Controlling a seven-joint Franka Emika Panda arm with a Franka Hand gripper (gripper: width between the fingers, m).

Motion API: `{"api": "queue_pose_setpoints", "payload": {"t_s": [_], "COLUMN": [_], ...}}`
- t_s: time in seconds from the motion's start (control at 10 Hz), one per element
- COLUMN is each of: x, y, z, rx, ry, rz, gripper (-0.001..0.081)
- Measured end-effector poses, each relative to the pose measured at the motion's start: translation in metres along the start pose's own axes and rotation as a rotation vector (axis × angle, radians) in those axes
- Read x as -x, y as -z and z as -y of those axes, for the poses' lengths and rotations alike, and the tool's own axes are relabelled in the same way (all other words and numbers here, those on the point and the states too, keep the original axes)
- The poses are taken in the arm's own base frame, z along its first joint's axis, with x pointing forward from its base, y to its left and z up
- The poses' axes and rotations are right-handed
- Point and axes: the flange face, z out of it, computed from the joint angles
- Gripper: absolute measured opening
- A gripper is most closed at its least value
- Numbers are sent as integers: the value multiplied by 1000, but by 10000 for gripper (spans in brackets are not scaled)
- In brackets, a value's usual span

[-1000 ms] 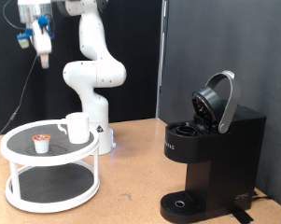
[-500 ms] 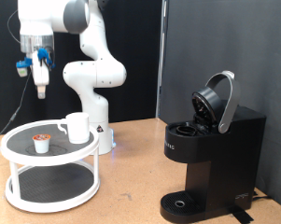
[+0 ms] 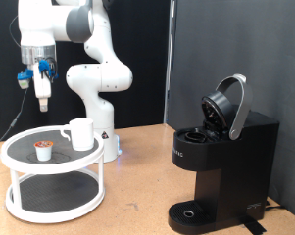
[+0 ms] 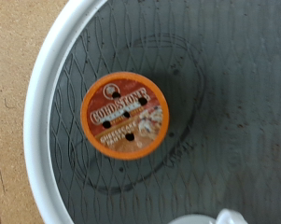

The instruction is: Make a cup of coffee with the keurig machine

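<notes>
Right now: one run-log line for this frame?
gripper: above the rack, over the coffee pod, holding nothing | cup: on rack top | keurig machine: lid open, drip base bare

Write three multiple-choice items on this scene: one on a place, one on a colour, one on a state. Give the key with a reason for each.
1. Where does the cup stand?
A. on the white rack's top tier
B. on the machine's drip base
C. on the table

2. What colour is the coffee pod's rim?
A. green
B. orange
C. blue

3. How is the keurig machine's lid?
A. shut
B. removed
C. raised open

Key: 1 A, the cup sits beside the pod on the upper tier, below the gripper. 2 B, the wrist view shows an orange ring. 3 C, the domed lid tilts up on its hinge.
</notes>
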Motion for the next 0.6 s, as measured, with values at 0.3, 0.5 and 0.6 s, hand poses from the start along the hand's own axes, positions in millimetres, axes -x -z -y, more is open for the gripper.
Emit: {"api": "queue_pose_setpoints", "payload": {"t_s": [0.3,0.5,0.6], "x": [8,13,14], "y": [-36,-56,-64], "z": [8,13,16], "rx": [-40,-53,-58], "ry": [-26,-33,-35], "rz": [4,4,2], "gripper": [734,734,734]}}
